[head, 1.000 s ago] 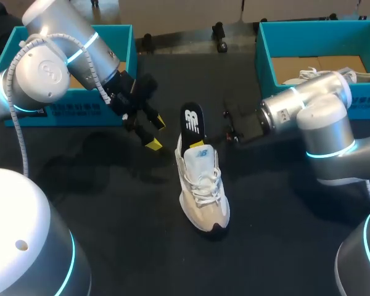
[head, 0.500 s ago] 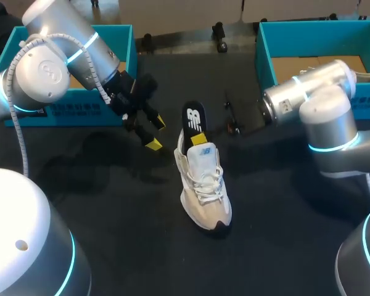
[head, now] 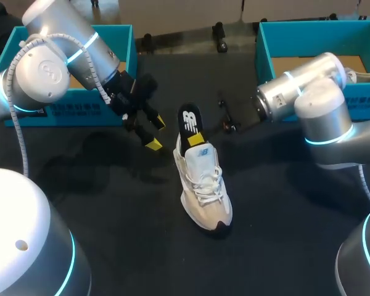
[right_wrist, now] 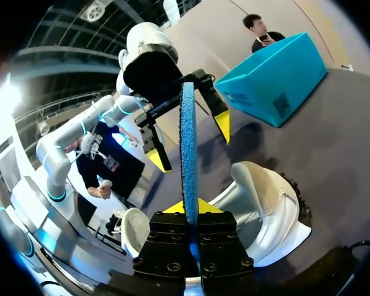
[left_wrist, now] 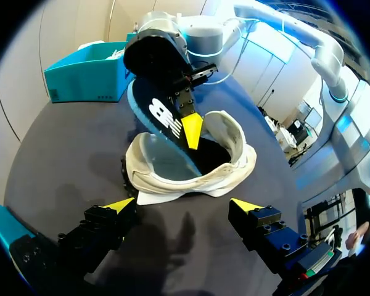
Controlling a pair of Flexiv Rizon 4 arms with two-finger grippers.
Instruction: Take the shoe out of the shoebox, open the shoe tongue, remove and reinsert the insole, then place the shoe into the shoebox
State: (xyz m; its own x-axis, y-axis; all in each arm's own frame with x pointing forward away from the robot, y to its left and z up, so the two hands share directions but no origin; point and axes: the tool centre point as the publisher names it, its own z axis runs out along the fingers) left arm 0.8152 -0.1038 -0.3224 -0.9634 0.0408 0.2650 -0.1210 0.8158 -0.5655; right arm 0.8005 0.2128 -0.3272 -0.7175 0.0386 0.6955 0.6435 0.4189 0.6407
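Cream-white laced sneaker with a dark toe cap [head: 205, 188] is sitting on its sole in the middle of the black table [head: 111, 203]. Its long axis is running from the far side toward me, with the toe pointing at my side and slightly rightward and the heel facing away. Out of its heel opening a black foam insole with a white logo and a blue underside [head: 189, 119] is standing nearly on end, leaning away from the toe. The right gripper [head: 197, 139] is clamping this insole, one yellow tip on each face (its own wrist view shows the insole edge-on between the fingers [right_wrist: 211, 206]). The left gripper [head: 155, 134] is hanging just beside the heel, fingers spread wide with nothing between them. One teal cardboard shoebox [head: 68, 112] is standing at the far left and another teal shoebox [head: 265, 58] at the far right, both well apart from the sneaker.
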